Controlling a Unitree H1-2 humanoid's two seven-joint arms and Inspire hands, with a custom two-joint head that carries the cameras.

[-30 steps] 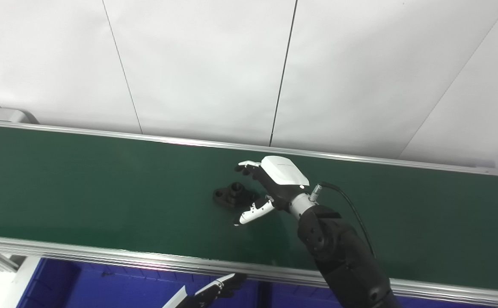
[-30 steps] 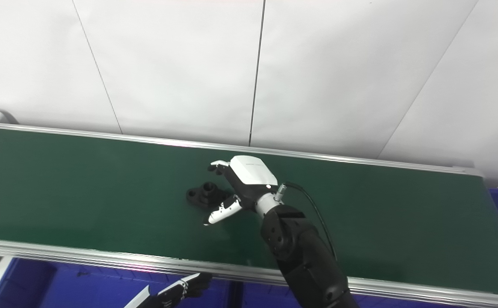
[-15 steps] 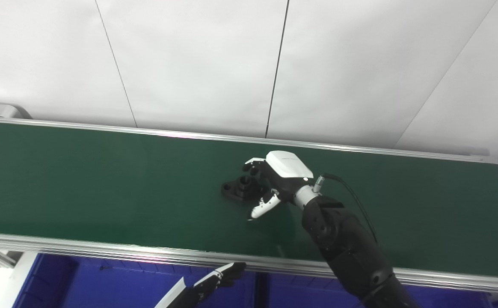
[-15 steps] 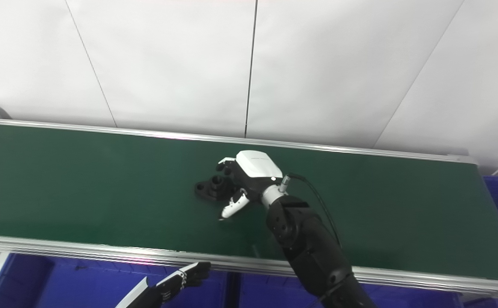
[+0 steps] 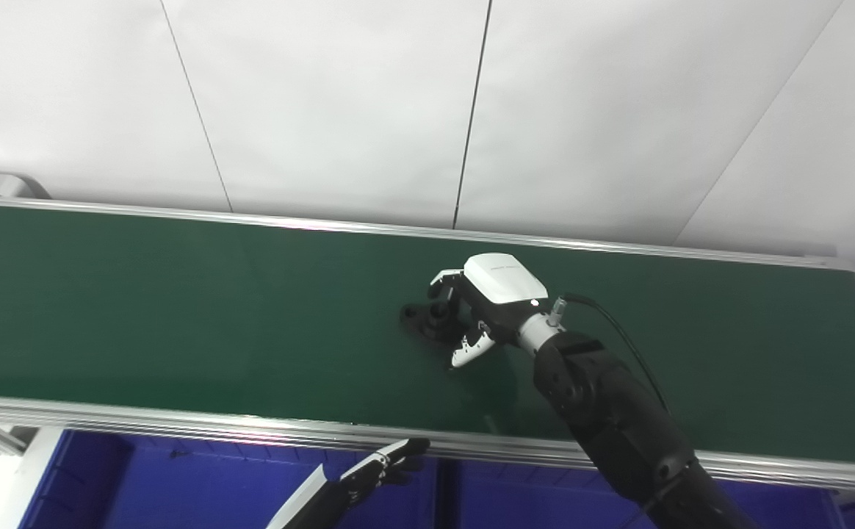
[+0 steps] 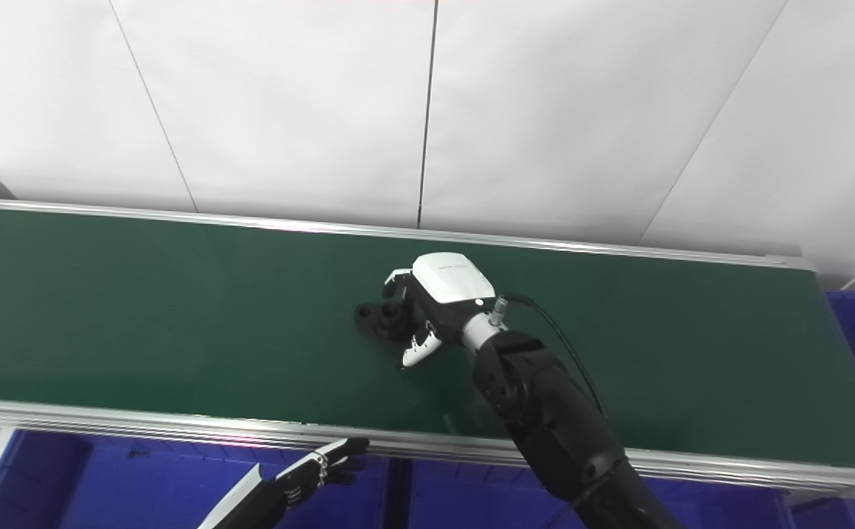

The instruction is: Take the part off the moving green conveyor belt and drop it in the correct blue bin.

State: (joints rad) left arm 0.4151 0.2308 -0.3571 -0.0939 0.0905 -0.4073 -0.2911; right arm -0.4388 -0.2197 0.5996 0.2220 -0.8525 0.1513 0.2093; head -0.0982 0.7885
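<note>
White wall panels [image 5: 325, 110] back a green conveyor belt [image 5: 141, 308]. One black flanged part [image 5: 427, 323] lies mid-belt — the right hand [image 5: 482, 305] cupped over its right end, fingers curled about it, thumb [image 5: 469, 351] beside; whether it grips, I cannot tell. Left hand [image 5: 387, 470] hangs fingers-apart, holding nothing, over the blue bins [image 5: 178, 492] — their count unclear.

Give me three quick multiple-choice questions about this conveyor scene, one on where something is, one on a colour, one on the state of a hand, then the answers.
1. Where is the black part?
A. in a blue bin
B. on the green belt
C. lifted above the belt

2. What colour are the bins below the belt?
A. blue
B. red
C. yellow

3. What is the right hand doing?
A. resting flat away from the part
B. out of view
C. curled around the part

Answers: B, it lies on the belt; A, blue walls show under the rail; C, fingers and thumb flank the part.
</note>
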